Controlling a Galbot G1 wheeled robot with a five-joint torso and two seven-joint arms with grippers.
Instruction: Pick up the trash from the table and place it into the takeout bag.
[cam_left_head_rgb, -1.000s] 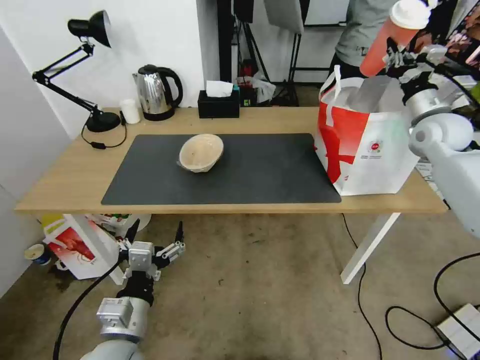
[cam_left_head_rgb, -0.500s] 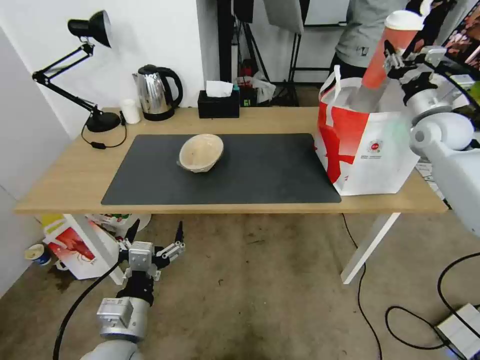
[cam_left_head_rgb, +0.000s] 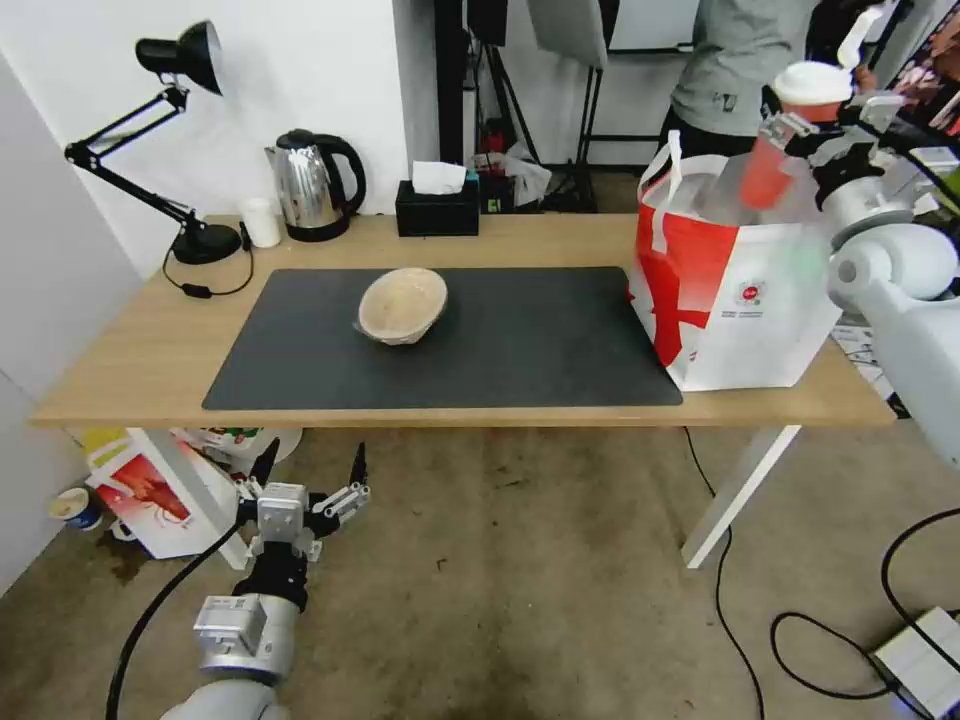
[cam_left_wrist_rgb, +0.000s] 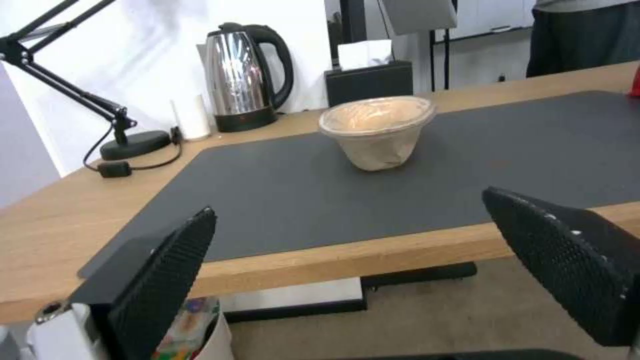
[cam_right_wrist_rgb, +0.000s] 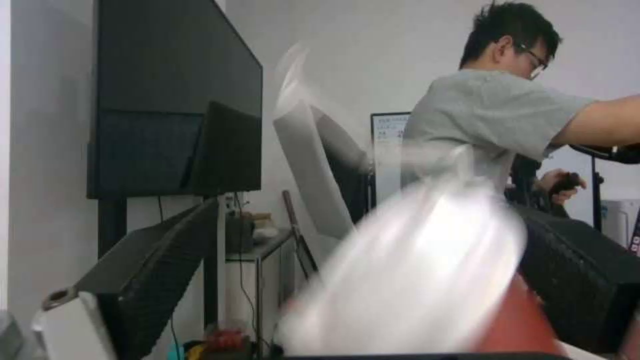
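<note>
1. While the red cup (cam_left_head_rgb: 790, 135) is hanging upright over the takeout bag (cam_left_head_rgb: 735, 290), the right gripper (cam_left_head_rgb: 815, 140) is releasing it, bag mouth directly beneath.
2. The beige pulp bowl (cam_left_head_rgb: 402, 305) is sitting mid-table (cam_left_head_rgb: 130, 350), nearer the left gripper (cam_left_head_rgb: 305, 480), which is idling spread wide below the edge.

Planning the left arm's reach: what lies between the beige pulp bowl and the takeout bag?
Head view: bare dark grey mat alone separates the beige pulp bowl from the white-and-red takeout bag.
</note>
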